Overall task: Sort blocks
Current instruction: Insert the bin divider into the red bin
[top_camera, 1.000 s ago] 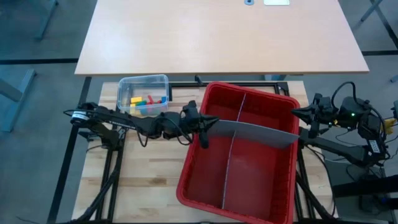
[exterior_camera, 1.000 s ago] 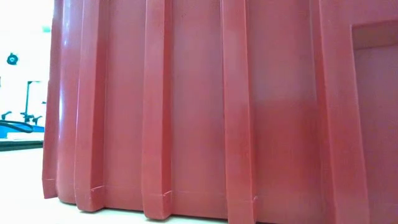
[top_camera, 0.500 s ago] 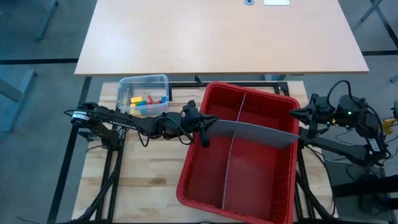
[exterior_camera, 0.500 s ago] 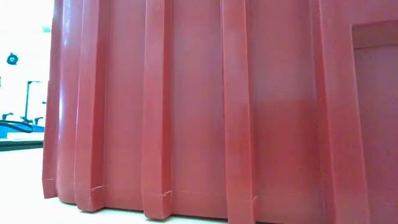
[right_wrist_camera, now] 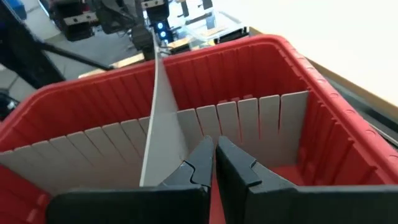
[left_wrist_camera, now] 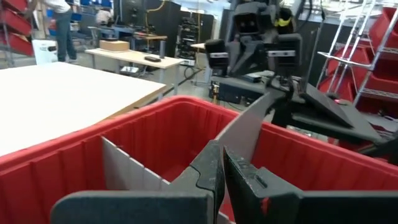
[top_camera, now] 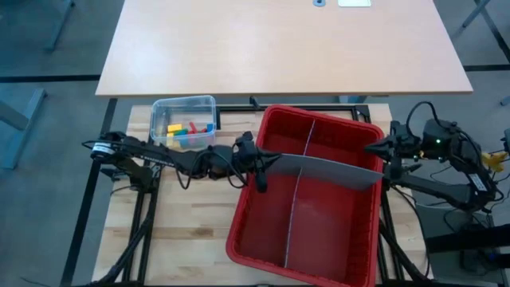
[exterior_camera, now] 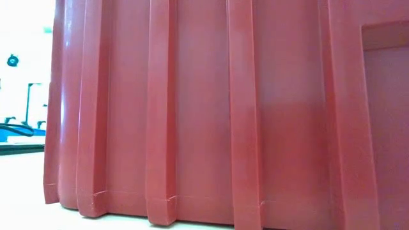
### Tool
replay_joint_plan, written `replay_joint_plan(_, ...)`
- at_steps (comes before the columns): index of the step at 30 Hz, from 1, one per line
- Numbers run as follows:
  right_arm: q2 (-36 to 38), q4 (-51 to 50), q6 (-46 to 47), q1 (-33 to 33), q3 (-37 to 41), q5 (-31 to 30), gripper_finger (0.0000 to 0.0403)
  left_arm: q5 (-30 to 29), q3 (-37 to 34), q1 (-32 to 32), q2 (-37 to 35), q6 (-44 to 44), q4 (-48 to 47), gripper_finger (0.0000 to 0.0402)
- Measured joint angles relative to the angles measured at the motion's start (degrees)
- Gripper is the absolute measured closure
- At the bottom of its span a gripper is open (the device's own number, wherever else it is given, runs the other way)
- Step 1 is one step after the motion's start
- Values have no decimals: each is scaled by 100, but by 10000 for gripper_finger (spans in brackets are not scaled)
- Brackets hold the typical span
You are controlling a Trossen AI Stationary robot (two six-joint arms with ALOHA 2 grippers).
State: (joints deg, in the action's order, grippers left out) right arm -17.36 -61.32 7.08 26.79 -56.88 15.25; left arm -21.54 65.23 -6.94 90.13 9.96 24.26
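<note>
Blocks [top_camera: 186,130] unsorted in clear tub [top_camera: 159,108]; grey divider [top_camera: 327,170] stands in red bin [top_camera: 247,231], left hand [top_camera: 260,162] and right hand [top_camera: 381,151] clenched on nothing.

Right end effector [right_wrist_camera: 213,163] pinched on nothing, beside grey divider panel [right_wrist_camera: 158,124] in the red bin [right_wrist_camera: 261,68].

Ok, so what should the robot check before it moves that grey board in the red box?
1. left gripper jaws shut on one end of the grey panel: not ok, they are shut on nothing.
2. right gripper jaws shut on the other end: not ok, they are shut on nothing.
3. Panel straight across the red bin: ok.
4. Panel lined up with a slot in the long divider: cannot tell.
5. blocks out of the way: ok, they sit in the clear tub beside the bin.
</note>
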Motion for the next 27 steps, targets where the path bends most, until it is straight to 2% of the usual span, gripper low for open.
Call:
replay_joint_plan(8, -459, 2, -390, 0, 2, 26, 403, 23, 0, -57, -2, 168, -30, 402)
replay_joint_plan(14, -777, 44, -572, 0, 2, 138, 403, 698, 0, -101, -7, 568, -240, 402)
replay_joint_plan(27, -1027, 230, -710, 0, 8, 282, 403, 713, 0, -214, -7, 776, -810, 402)
